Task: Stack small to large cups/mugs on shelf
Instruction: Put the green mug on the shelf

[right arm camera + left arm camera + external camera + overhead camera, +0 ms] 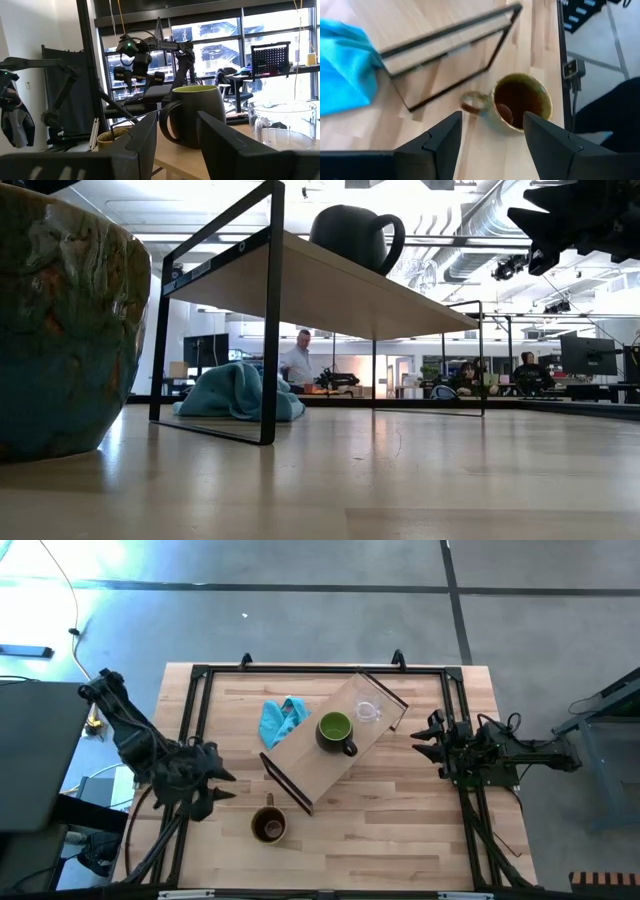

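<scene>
Left wrist view: left end effector point(492, 135), fingers spread and holding nothing, poised over the brown mug point(520, 102), whose dark interior and handle this view reveals. High view: the same end effector point(205, 780) sits near the surface's left edge, with the brown mug point(269, 825) on the surface point(400, 830) just off the shelf's near end. The right end effector point(432, 737) waits at the right edge, fingers apart and empty. On the shelf point(320, 765), set diagonally, stand the green mug point(335, 730) and, beside it, the clear glass cup point(368, 711). A blue cloth point(282, 720) lies beside the shelf. Low view: people sit or stand in the room beyond.
</scene>
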